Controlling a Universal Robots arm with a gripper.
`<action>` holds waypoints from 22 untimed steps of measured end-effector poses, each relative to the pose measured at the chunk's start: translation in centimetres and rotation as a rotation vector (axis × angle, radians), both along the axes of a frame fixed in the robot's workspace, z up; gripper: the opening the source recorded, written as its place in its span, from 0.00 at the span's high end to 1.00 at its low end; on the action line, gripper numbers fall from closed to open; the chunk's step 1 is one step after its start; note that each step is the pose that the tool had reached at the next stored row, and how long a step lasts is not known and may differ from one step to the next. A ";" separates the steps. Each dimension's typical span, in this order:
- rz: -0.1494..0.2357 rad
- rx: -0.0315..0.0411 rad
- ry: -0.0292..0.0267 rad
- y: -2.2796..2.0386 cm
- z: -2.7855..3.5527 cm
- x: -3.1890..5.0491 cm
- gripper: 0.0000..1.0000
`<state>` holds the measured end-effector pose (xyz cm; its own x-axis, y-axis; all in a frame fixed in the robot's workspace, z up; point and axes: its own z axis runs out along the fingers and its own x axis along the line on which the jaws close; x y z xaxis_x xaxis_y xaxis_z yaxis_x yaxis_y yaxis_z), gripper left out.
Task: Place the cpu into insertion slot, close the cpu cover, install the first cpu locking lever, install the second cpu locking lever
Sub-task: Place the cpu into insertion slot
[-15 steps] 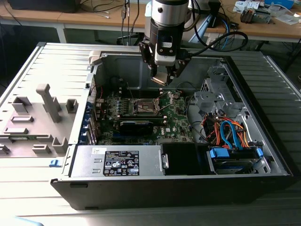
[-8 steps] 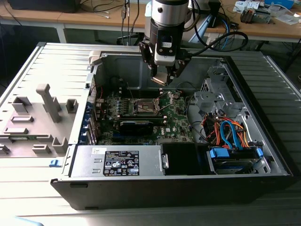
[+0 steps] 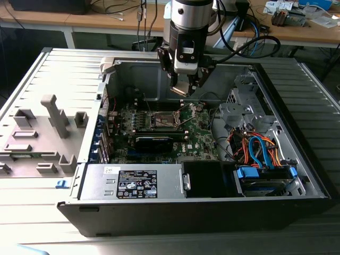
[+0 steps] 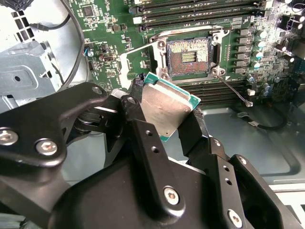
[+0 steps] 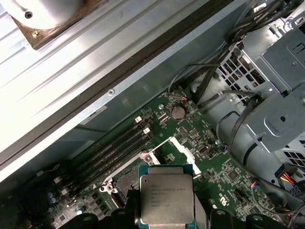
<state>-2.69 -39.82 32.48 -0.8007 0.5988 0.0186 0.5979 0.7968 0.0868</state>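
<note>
My gripper hangs inside an open computer case, above the green circuit board. It is shut on the cpu, a flat silvery square with a green edge, clamped by two opposite sides between black fingers. The first wrist view has the cpu with its printed face toward the camera. The insertion slot, a square socket with a dark pinned centre and silver rim, lies open and bare on the board a little beyond the chip. The cpu cover stands raised beside the slot.
Rows of memory slots run beside the socket. A long black card lies in front of it, then the power supply. A drive cage with blue and orange cables sits at the exterior view's right, a grey moulded tray at its left.
</note>
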 end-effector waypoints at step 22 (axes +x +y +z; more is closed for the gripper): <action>-0.025 0.0000 0.0000 0.00 0.00 0.00 0.45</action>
